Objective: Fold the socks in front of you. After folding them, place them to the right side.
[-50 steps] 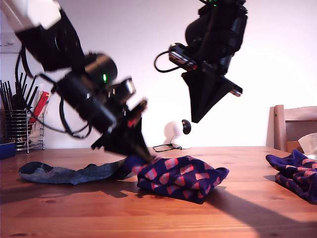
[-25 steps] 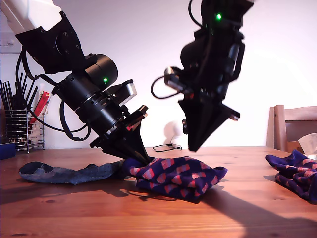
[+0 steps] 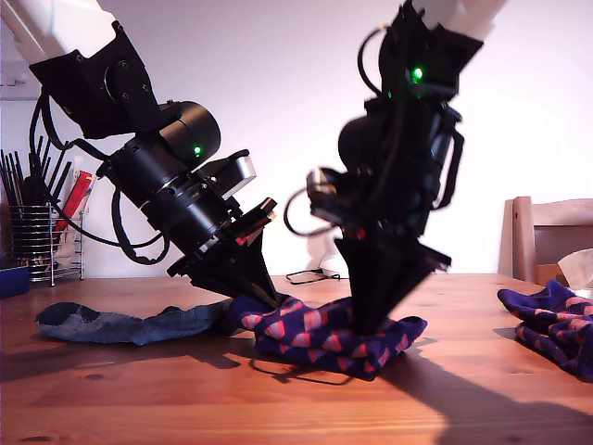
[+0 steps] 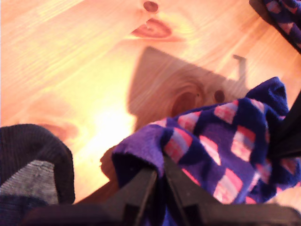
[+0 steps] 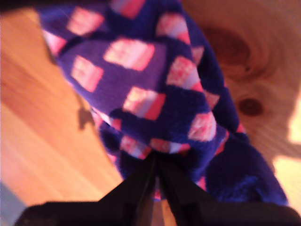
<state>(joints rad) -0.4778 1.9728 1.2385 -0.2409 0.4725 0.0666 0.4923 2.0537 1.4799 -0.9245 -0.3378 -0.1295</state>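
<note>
A navy-purple sock with red-pink checks (image 3: 324, 332) lies bunched on the wooden table (image 3: 278, 399) near the middle of the exterior view. My first gripper (image 3: 273, 298) comes down from the exterior view's left and is shut on that sock's edge (image 4: 225, 136), jaws (image 4: 160, 172) pinching the fabric. My second gripper (image 3: 371, 326) stands steeply on the sock's other end, fingers shut and tips pressed into the knit (image 5: 141, 94). A plain grey-blue sock (image 3: 120, 324) lies flat beside the first gripper (image 4: 33, 174). Another checked sock (image 3: 551, 324) sits crumpled at the exterior view's right.
A wire rack of utensils (image 3: 37, 232) stands at the exterior view's back left. A wooden chair (image 3: 551, 236) and a bit of white tissue (image 3: 579, 269) are at its right edge. A small white round device with a cable (image 3: 324, 252) sits behind the sock.
My second gripper has dropped from above the table, still shut, down onto the checked sock. The first gripper holds its pinch and has barely moved; the sock is flattened a little.
</note>
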